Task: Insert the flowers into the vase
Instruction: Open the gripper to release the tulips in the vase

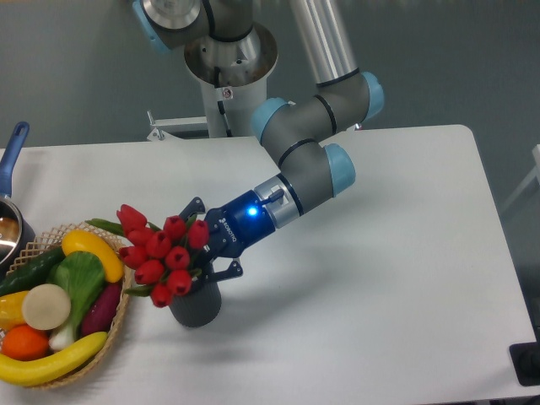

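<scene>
In the fixed camera view, the end effector is seen low over the white surface, reaching from the right toward the left, with a blue light lit on its body. Its fingers are spread to either side of the stems of the flowers, one tip above and one below, and appear to be pinching the bunch near its base, though the contact itself is hidden behind leaves and buds. The red buds are tilted to the left, spilling out over the rim of the vase, which stands upright on the surface directly beneath the bunch. The stems appear to sit at the vase's mouth; how deep they reach cannot be told. Just left of the vase, a wicker basket is seen holding toy fruit and vegetables. A pot with a blue handle is cut off at the left edge.
</scene>
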